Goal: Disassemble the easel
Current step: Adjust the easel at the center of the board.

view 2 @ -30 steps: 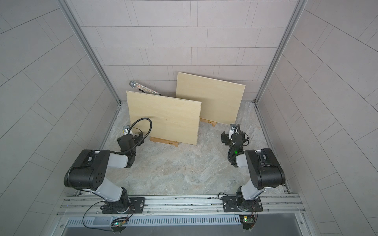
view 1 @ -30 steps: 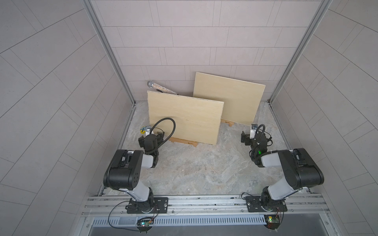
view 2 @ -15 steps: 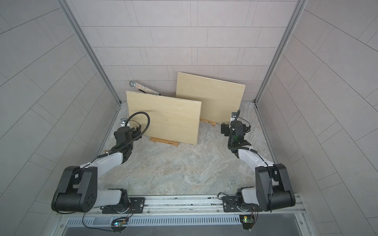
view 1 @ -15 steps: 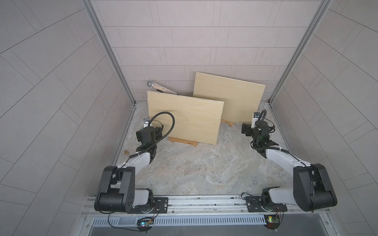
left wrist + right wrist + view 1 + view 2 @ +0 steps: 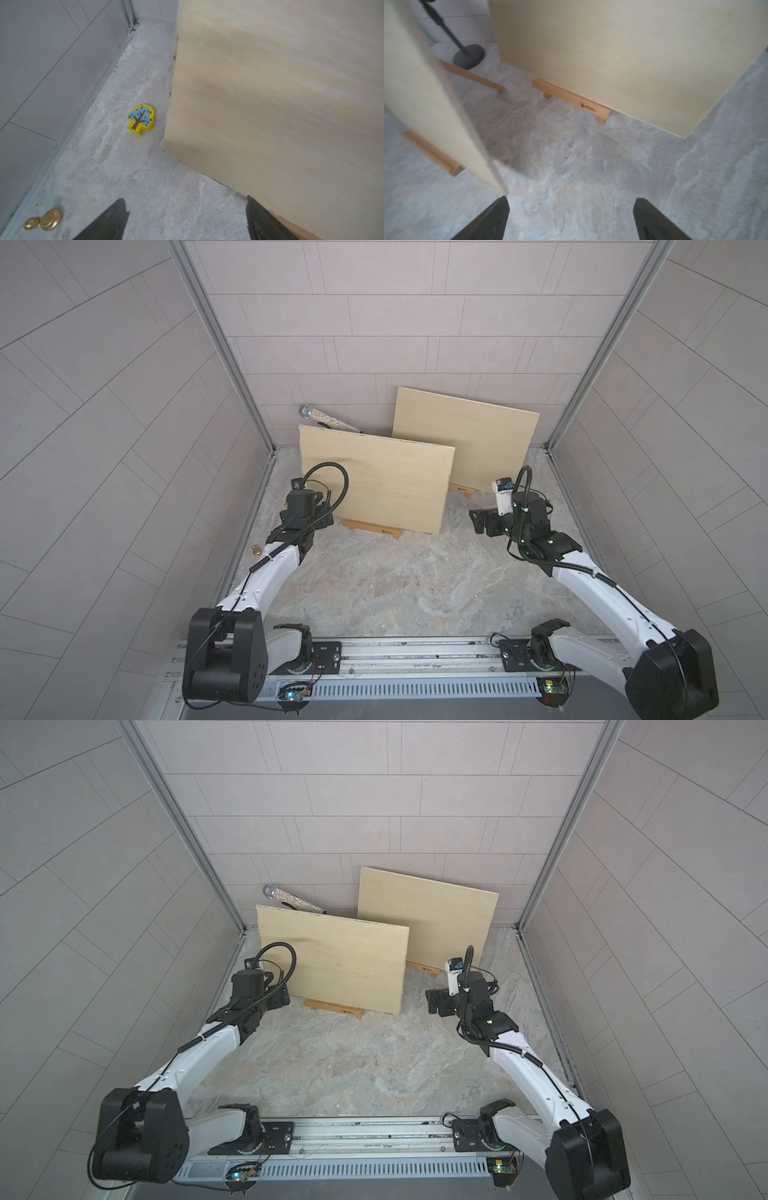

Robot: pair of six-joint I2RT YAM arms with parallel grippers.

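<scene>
While I reach in from the rail, a small brass knob [image 5: 42, 222] lies at the foot of the left wall, and a yellow tree-shaped block [image 5: 141, 119] lies flat on the stone floor [image 5: 374, 580] just beside the left edge of the front board [image 5: 376, 479]. My left gripper [image 5: 186, 200] hangs low near that board's lower left corner, jaws apart with only bare floor between them. One finger [image 5: 261, 220] sits close to the board's bottom edge, though I cannot tell whether it touches. The front board leans back on the front easel [image 5: 372, 526], whose wooden ledge shows under its lower edge. Behind it a glittery microphone [image 5: 330, 420] pokes up on its stand. Further right and nearer the back wall, the rear board [image 5: 465, 439] rests on the rear easel [image 5: 571, 97]. My right gripper [image 5: 571, 198] hovers over the floor between the two boards, jaws wide apart and holding nothing.
</scene>
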